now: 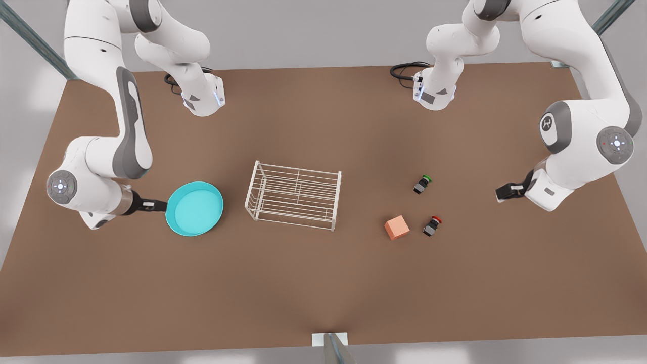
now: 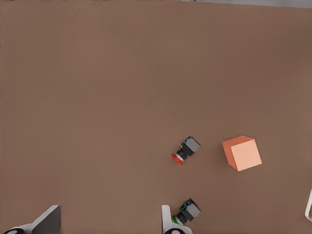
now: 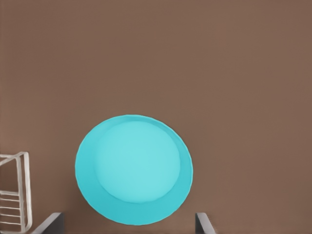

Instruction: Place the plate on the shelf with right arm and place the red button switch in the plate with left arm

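The plate (image 1: 194, 208) lies flat on the table (image 1: 323, 293), on the front view's left, just beside the shelf (image 1: 294, 194) but not touching it. High above the table sits the right gripper (image 1: 154, 205), pointing down towards the plate. From the right wrist view the plate (image 3: 134, 169) fills the space ahead, with one fingertip (image 3: 48, 224) on either side of it, so the fingers are spread wide and have hold of nothing. This looks like the approach to the first grasp: the plate is not yet lifted. The next move calls for getting the fingers onto the rim, one inside and one outside, pinching, then lifting it over onto the shelf's slatted top.

Over on the front view's right, the red switch (image 1: 432, 226) lies on its side next to the orange cube (image 1: 397, 227), with the green switch (image 1: 421, 184) farther back. The left gripper (image 1: 506, 192) waits above the table near them; the left wrist view shows its fingers (image 2: 46, 222) parted and empty, the red switch (image 2: 185, 150) out ahead.
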{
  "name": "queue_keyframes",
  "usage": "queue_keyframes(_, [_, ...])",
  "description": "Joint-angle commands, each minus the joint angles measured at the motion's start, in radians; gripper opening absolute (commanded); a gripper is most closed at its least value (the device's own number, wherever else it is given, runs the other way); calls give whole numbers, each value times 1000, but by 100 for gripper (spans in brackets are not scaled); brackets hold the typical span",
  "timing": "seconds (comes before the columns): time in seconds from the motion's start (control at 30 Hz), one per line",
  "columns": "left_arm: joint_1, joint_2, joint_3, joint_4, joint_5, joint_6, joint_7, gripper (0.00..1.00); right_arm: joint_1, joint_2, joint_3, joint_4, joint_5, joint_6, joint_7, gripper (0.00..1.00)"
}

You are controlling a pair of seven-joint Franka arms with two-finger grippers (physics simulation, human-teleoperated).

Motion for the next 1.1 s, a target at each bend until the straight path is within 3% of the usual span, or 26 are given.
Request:
queue_keyframes(0.0, [-1, -1, -2, -3, 2, 32, -30, 100, 14, -2, 2, -11, 14, 43, 46, 100])
queue_keyframes(0.3, [-1, 13, -9, -20, -7, 10, 3, 100, -89, 59, -6, -112, 73, 57, -95, 100])
queue_keyframes(0.6, [-1, 13, -9, -26, -1, 4, 12, 100, -140, 190, 0, -116, 132, 250, -409, 100])
queue_keyframes(0.9, [-1, 13, -9, -29, -4, -2, 12, 100, -161, 168, 5, -268, 130, 537, -674, 100])
queue_keyframes(1.07, [-1, 13, -9, -30, -4, -4, 12, 100, -164, 176, 5, -307, 132, 601, -719, 100])
